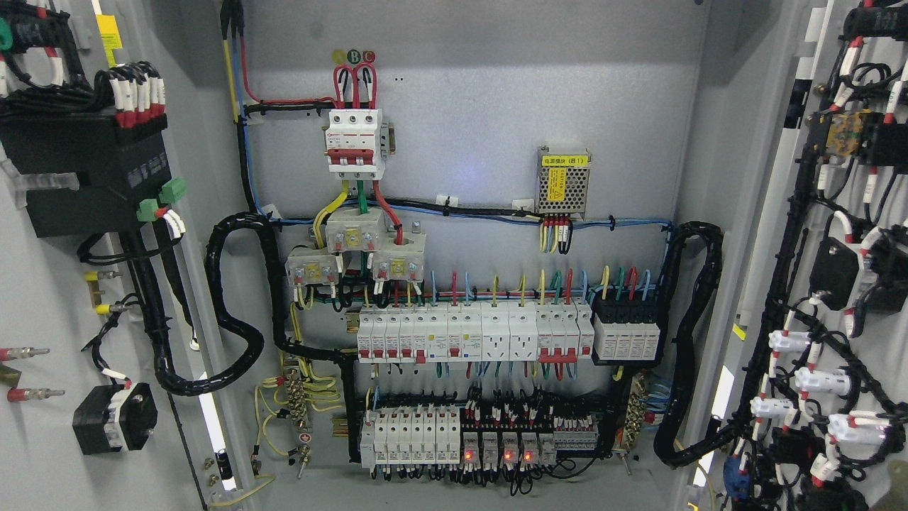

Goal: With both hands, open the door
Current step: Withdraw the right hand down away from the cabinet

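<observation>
Two doors, left door (42, 284) & right door (837, 284), swung wide open; no hands visible, finger state unknown.

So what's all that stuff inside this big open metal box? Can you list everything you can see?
grey metal cabinet back panel: one, grey, centre
left door: one, grey, swung open, wired parts on its inner face
right door: one, grey, swung open, wired parts on its inner face
large white breaker with red levers: one, upper centre
perforated metal module with yellow label: one, right of the breaker
white current blocks: three, below the breaker
upper row of white breakers: one row, middle
black module block: one, right end of that row
lower row of breakers and relays: one row, several red lights lit
black corrugated conduits: two, left and right sides
robot's hands: none in view
</observation>
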